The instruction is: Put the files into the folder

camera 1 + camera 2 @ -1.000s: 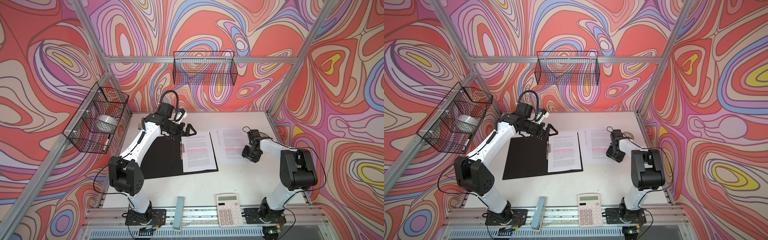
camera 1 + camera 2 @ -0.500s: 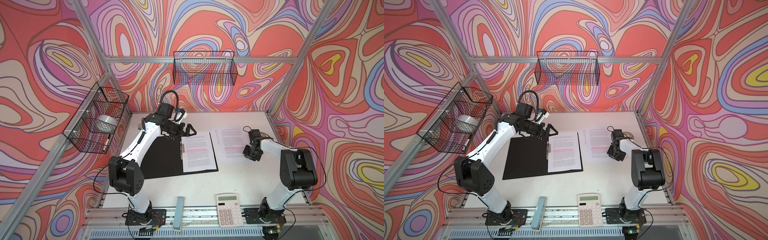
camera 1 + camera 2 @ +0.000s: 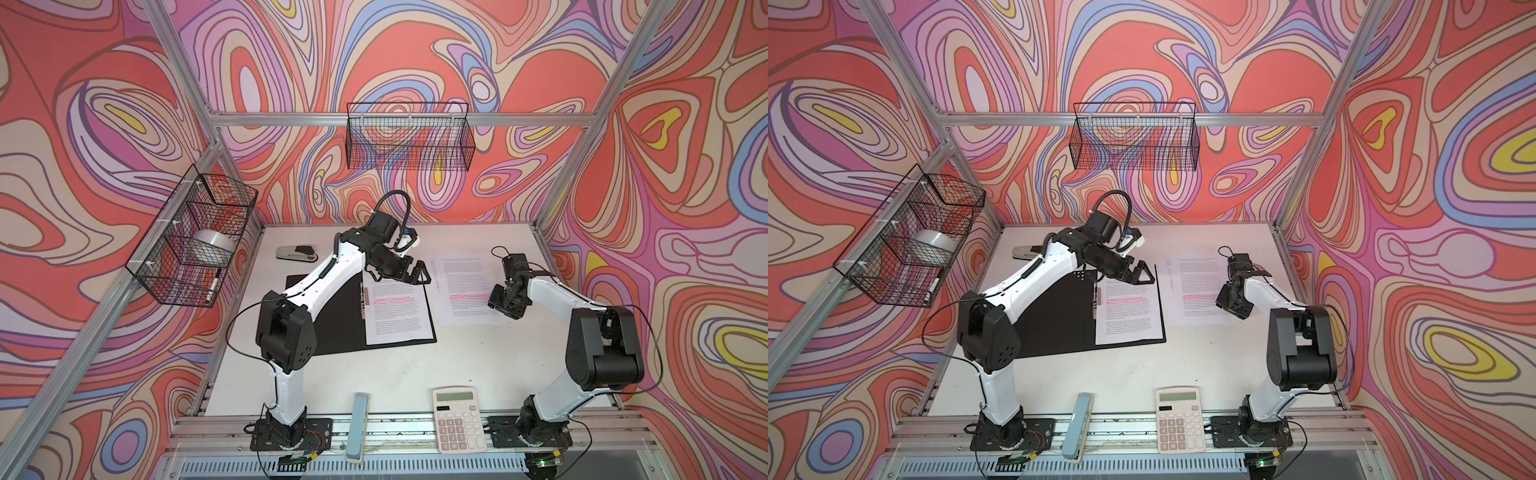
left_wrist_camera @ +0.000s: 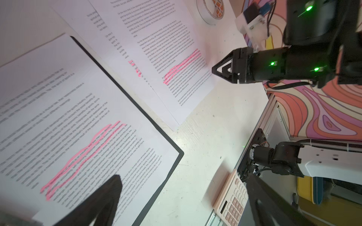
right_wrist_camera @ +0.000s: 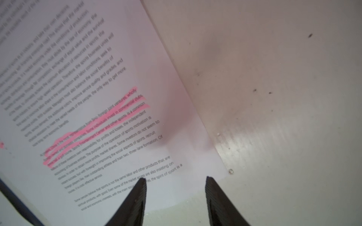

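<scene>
The folder [image 3: 332, 316] [image 3: 1059, 328] lies open on the table, black inside, with one sheet of the files [image 3: 395, 311] [image 4: 78, 117] on its right half. More files [image 3: 463, 286] [image 3: 1196, 286] [image 4: 166, 49] [image 5: 98, 78] lie on the table just right of it. My left gripper [image 3: 415, 276] [image 3: 1142, 274] [image 4: 182, 195] hangs open over the top edge of the sheet in the folder, holding nothing. My right gripper [image 3: 503, 308] [image 3: 1231, 305] [image 5: 176, 182] points down at the loose files' right edge. It is open, with the paper's near corner lying under the gap.
A stapler [image 3: 297, 252] sits at the back left and a tape roll [image 4: 209, 11] at the back right. A calculator [image 3: 459, 419] and a pale blue bar [image 3: 359, 428] rest on the front rail. Wire baskets hang on the left wall [image 3: 195, 245] and back wall [image 3: 409, 141].
The right gripper rose a little at the loose files' right edge. The left arm moved to the right and a little down; the folder has not moved.
</scene>
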Controlling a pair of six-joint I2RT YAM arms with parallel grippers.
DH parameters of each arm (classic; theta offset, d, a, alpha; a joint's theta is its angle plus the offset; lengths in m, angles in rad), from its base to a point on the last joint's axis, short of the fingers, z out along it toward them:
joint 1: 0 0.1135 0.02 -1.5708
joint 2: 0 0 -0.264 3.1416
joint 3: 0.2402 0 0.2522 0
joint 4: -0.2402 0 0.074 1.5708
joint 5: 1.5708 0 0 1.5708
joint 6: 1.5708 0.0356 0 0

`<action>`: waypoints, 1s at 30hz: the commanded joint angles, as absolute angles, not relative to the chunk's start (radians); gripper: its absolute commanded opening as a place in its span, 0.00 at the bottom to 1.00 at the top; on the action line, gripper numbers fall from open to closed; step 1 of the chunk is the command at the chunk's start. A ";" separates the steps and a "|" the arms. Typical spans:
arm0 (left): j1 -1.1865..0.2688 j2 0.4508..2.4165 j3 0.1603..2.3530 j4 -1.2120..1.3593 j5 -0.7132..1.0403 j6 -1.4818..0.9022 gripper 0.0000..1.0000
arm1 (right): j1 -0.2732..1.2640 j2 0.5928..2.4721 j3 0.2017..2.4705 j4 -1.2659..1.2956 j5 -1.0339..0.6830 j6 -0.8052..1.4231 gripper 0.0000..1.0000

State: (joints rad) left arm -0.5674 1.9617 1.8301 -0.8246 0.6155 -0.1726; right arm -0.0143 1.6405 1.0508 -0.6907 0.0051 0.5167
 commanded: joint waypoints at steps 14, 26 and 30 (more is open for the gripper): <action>-0.675 2.343 2.079 -0.724 0.582 -0.345 1.00 | -0.159 1.711 1.063 -0.557 -0.150 0.468 0.53; -0.687 2.490 2.213 -0.722 0.604 -0.385 1.00 | -0.169 1.828 1.094 -0.505 -0.186 0.444 0.53; -0.690 2.525 2.253 -0.724 0.618 -0.397 1.00 | -0.169 1.845 1.092 -0.486 -0.243 0.428 0.52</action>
